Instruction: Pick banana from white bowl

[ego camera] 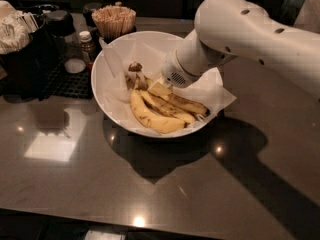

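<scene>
The white bowl (112,91), large, glossy and lined with crinkled white paper, stands on the dark counter. Bananas lie in it. The banana (188,104), slim and brown-speckled, lies toward the right; a thin neck with a dark brown knobby stem tip (134,66) sticks up at the back left of the fruit. Two plumper bananas (151,119) lie in front of it. My gripper (161,85) is down inside the bowl, right on the upper end of the bananas, mostly hidden behind the white wrist.
A cup of wooden stir sticks (114,20) stands behind the bowl. A small brown bottle (87,43), a black-lidded jar (75,66) and a black organiser with white packets (20,44) stand on a black mat at the left. The white arm (260,39) spans the right side.
</scene>
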Robot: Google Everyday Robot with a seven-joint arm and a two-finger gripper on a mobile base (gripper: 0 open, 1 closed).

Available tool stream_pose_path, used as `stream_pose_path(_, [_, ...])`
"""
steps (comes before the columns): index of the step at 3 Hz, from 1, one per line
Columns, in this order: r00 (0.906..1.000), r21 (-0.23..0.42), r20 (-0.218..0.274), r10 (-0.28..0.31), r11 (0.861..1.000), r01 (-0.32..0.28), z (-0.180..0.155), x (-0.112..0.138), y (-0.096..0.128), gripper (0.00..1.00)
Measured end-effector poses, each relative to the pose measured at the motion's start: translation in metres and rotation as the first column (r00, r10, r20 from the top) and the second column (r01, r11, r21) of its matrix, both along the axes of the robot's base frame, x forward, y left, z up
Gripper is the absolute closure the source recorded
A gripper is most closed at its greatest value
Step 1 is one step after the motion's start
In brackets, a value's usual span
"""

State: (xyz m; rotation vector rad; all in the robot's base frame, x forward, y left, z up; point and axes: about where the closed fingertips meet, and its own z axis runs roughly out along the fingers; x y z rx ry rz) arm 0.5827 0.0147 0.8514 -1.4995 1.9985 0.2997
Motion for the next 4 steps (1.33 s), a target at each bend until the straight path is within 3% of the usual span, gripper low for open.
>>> stream_pose_path(1, [0.9999, 0.002, -0.008, -0.008, 1.000, 0.008, 0.0015, 0.0003, 0.0010, 0.93])
stream_pose_path(2, [0.9996, 0.008, -0.023, -0.016, 1.000, 0.016, 0.0017, 0.0009, 0.0020, 1.00])
stream_pose_path(4, [0.9995, 0.048, -0.028, -0.014, 0.999, 0.015, 0.0013, 0.0050, -0.0010, 1.00])
